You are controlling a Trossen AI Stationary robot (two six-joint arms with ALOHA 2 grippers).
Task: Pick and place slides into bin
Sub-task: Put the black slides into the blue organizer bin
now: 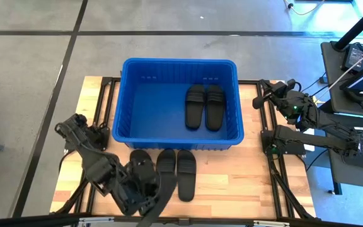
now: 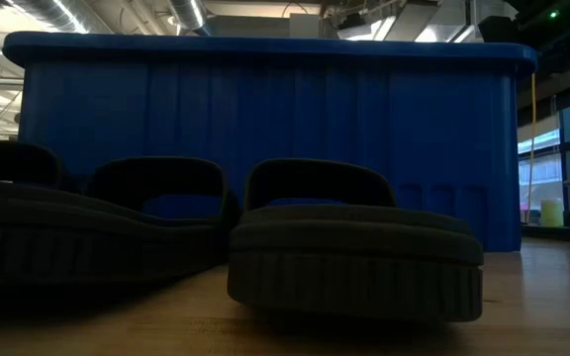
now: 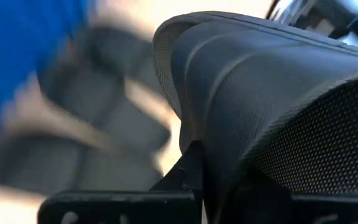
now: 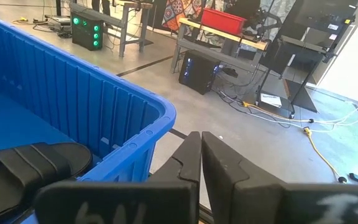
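Observation:
The blue bin (image 1: 123, 101) stands at the table's far middle with two black slides (image 1: 205, 106) lying side by side in it. Three more slides (image 1: 167, 165) lie sole-down on the table in front of the bin and also show in the low view (image 2: 354, 247). My left gripper (image 1: 149, 192) is near the table's near edge, shut on another black slide (image 1: 157, 203), which fills the left wrist view (image 3: 260, 93). My right gripper (image 1: 260, 96) is shut and empty beside the bin's right rim (image 4: 160, 115). My left gripper pinches the slide between its two fingers at one edge (image 3: 207, 155), close to the ribbed strap band (image 3: 229, 74). One finger (image 3: 188, 168) shows on each side of the slide. From above, the slide shows turned on edge as a narrow strip reaching over the table's near edge.
The three slides on the table lie just beyond and to the right of my left gripper. The bin's near wall (image 1: 175, 140) rises behind them. Bare wood (image 1: 244, 176) lies at the table's right front. Desks and cables stand beyond the table's right side.

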